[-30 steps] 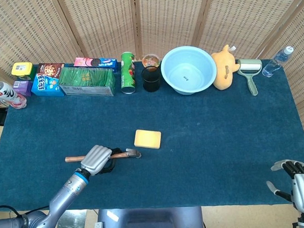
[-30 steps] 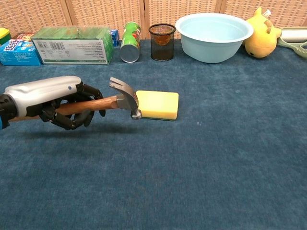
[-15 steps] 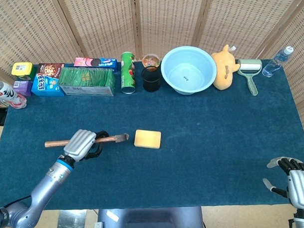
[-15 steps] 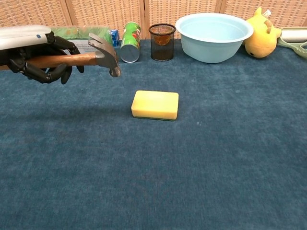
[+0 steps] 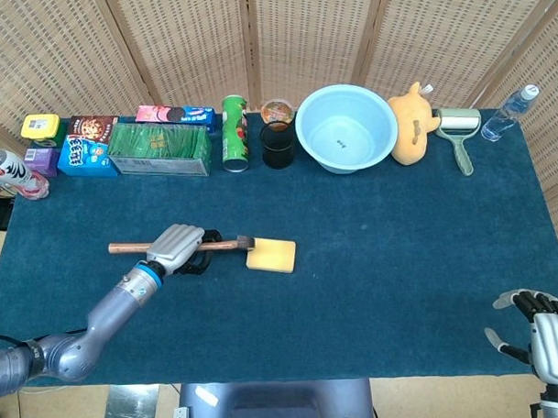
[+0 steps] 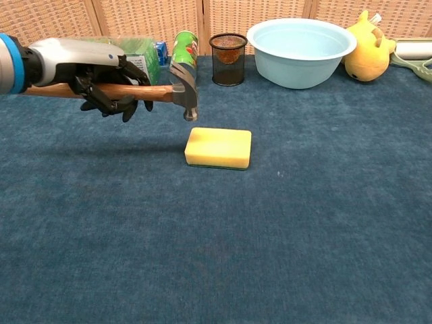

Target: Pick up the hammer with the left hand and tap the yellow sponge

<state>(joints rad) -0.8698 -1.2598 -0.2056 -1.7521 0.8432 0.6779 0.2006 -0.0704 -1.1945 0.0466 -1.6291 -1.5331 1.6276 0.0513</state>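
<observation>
The sponge sits on, and the hammer is held above, a wide desk [image 5: 400, 260] covered in napped dark-blue cloth, with woven cane screens behind it. Along the far edge stand a round pale-blue plastic bowl [image 5: 346, 129], a flat green box [image 5: 160, 149], a plush yellow toy [image 5: 413, 122], a green cylindrical can [image 5: 234, 133] and a black mesh cup [image 5: 278, 145].

Next in size, the left hand [image 6: 101, 74], grey-shelled with black fingers, wraps the hammer's smooth wooden handle near its middle and holds the tool clear of the cloth. The right hand [image 5: 545, 333] rests at the near right corner, fingers apart, holding nothing.

The sponge is a soft yellow rectangular block with rounded corners, lying flat near the desk's centre. The hammer has a round brown shaft and a grey steel claw head [image 6: 185, 91].

Half a second ago the hammer was raised higher and further left, its head well apart from the sponge; it has since swung down and right, and the head now hangs just above the sponge's left edge, not touching in the chest view.

Its long axis runs nearly level, left to right across the desk, with the head at the right end and the striking face pointing down.
</observation>
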